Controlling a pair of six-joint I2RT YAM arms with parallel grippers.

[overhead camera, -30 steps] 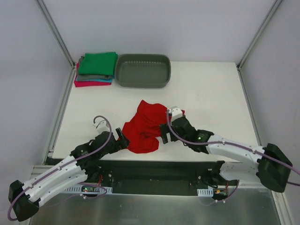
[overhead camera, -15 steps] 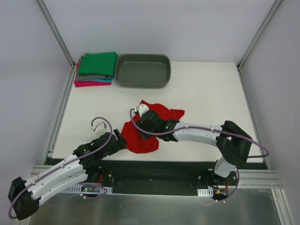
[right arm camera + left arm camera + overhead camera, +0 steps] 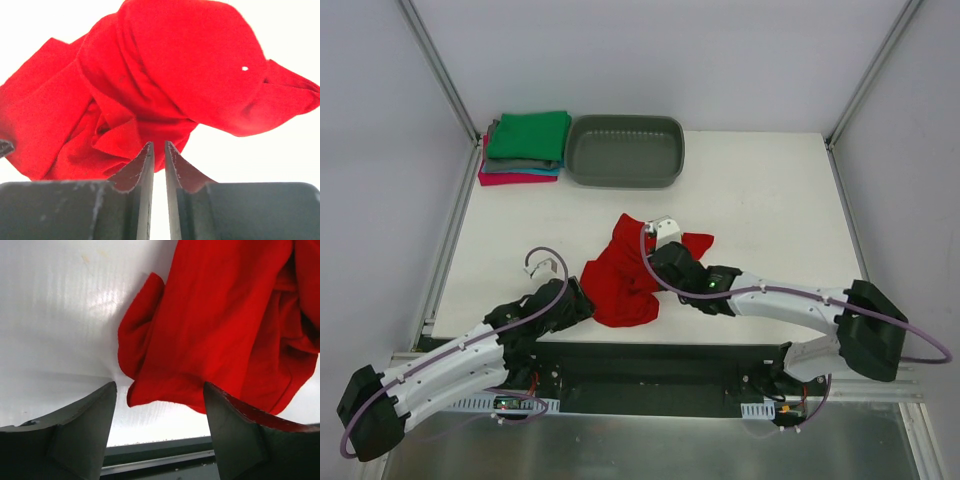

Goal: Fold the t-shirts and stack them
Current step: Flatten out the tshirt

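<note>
The red t-shirt [image 3: 625,270] lies crumpled at the table's middle front. My right gripper [image 3: 655,275] hovers above it. In the right wrist view the right gripper [image 3: 158,146] has its jaws drawn to a thin slit, with the tips clear of the red t-shirt [image 3: 165,75]. My left gripper [image 3: 582,298] sits at the shirt's near left corner. In the left wrist view the left gripper [image 3: 160,387] stands open, its fingers astride the hem of the red t-shirt [image 3: 220,325] without touching it. Folded t-shirts [image 3: 525,148], green on top, are stacked at the back left.
A grey oval tub [image 3: 624,172] stands just right of the folded stack. Metal frame posts [image 3: 440,70] rise at the back corners. The table's front edge and a dark rail [image 3: 160,447] lie just under my left gripper.
My right gripper swung left across the shirt, then came back over its middle, and its jaws closed from wide open to a slit. My left gripper edged toward the shirt corner and narrowed slightly.
</note>
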